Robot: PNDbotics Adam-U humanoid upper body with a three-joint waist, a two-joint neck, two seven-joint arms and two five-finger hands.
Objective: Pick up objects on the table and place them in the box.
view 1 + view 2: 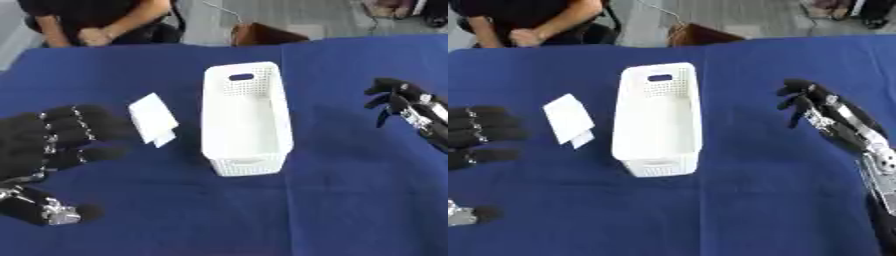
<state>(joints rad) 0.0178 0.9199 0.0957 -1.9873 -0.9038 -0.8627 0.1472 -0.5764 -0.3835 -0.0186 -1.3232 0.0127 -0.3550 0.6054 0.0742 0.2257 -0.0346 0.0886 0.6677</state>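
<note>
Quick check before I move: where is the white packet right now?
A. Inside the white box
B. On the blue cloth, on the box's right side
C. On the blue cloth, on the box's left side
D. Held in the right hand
C: the white packet lies flat on the blue cloth, apart from the white box on its left side, between it and the left hand; the box looks empty.

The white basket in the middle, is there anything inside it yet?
No, the white basket shows only its bare floor, and the white packet lies on the blue tablecloth to its left.
</note>
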